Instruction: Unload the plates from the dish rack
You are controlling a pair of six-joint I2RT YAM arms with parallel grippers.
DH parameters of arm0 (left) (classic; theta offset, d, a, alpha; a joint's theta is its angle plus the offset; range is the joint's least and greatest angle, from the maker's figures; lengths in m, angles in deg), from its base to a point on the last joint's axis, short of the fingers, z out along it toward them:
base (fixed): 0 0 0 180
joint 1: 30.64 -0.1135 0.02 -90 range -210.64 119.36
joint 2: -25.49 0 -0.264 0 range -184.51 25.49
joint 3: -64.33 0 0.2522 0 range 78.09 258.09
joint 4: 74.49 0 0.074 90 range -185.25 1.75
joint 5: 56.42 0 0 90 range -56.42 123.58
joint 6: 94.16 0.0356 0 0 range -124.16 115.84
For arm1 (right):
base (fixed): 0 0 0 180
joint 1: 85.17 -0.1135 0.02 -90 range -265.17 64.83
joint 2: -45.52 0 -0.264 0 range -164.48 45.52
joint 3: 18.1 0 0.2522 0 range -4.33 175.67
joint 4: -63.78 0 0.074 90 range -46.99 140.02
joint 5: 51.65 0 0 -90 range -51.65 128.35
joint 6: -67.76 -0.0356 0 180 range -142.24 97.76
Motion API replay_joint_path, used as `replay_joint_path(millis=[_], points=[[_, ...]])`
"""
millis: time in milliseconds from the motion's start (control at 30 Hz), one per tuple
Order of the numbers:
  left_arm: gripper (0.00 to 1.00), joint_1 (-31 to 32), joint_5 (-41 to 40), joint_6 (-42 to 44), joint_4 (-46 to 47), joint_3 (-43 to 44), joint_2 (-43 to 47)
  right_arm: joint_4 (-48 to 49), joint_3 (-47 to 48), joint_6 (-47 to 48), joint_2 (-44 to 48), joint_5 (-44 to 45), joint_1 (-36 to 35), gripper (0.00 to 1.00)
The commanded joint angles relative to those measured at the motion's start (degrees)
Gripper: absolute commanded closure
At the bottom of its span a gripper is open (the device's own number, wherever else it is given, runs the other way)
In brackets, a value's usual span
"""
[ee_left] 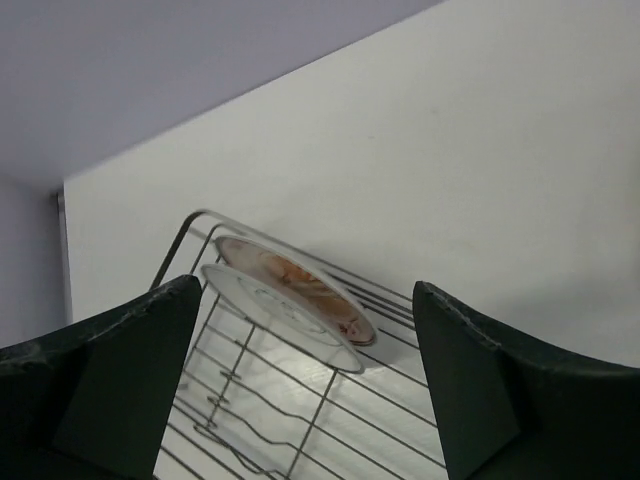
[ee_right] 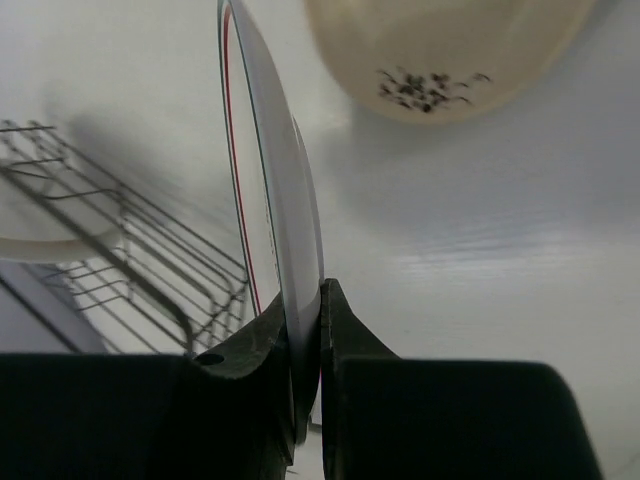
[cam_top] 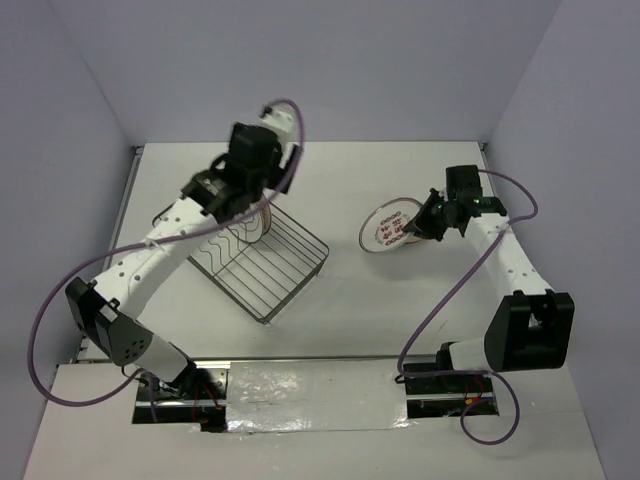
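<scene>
The wire dish rack (cam_top: pixel 285 270) stands left of centre. Two plates stand on edge at its far end (cam_top: pixel 263 222). In the left wrist view the nearer one is white (ee_left: pixel 270 310) and the one behind it has orange-red motifs (ee_left: pixel 305 285). My left gripper (cam_top: pixel 256 204) hovers above them, open and empty (ee_left: pixel 310 370). My right gripper (cam_top: pixel 422 224) is shut on the rim of a white plate with red motifs (cam_top: pixel 388 226), held tilted right of the rack. The right wrist view shows this plate edge-on (ee_right: pixel 275 200) between the pads.
A cream-tan plate with a dark motif (ee_right: pixel 440 50) shows beyond the held plate in the right wrist view. The rack's wires (ee_right: pixel 160 300) lie to its left. Grey walls enclose the white table (cam_top: pixel 400 320) on three sides.
</scene>
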Motion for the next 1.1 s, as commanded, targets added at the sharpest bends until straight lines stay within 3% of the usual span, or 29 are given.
replay_joint_path(millis=[0, 133, 300, 367, 467, 533, 767, 867, 933, 1067], points=[[0.01, -8.4, 2.7, -21.8, -12.3, 8.7, -1.8, 7.7, -4.3, 3.3, 1.9, 2.3, -0.3, 1.0], [0.0, -16.4, 7.7, -28.4, -19.9, 14.4, -5.4, 11.7, -14.9, 3.3, 4.8, 2.2, -1.0, 1.0], [0.0, -19.5, 9.0, -33.3, -21.0, 13.9, -6.6, 16.0, -24.5, 2.1, 8.1, 2.2, -2.3, 0.95], [0.01, -19.4, 8.6, -35.4, -22.3, 13.8, -7.2, 16.5, -26.6, 2.0, 8.8, 2.4, -3.7, 0.86], [0.01, -19.6, 7.8, -38.1, -22.7, 12.2, -7.3, 16.3, -30.4, 1.4, 9.7, 3.5, -5.0, 0.53], [0.03, -19.5, 7.1, -40.1, -23.1, 11.6, -7.3, 14.1, -30.6, 1.4, 9.1, 5.1, -5.7, 0.35], [0.06, -19.5, 5.8, -43.0, -23.8, 9.7, -8.0, 4.7, -25.0, 2.8, 5.0, 12.1, -11.5, 0.26], [0.08, -19.5, 4.6, -43.1, -23.9, 9.4, -8.9, -2.2, -21.8, 2.9, 6.8, 15.4, -13.9, 0.24], [0.11, -19.5, 3.0, -43.5, -24.5, 9.7, -10.0, -5.4, -18.4, 2.8, 9.4, 18.5, -14.4, 0.11], [0.2, -19.5, 1.0, -43.8, -23.2, 8.7, -10.8, -9.4, -14.6, 4.6, 14.1, 20.1, -14.4, 0.1]])
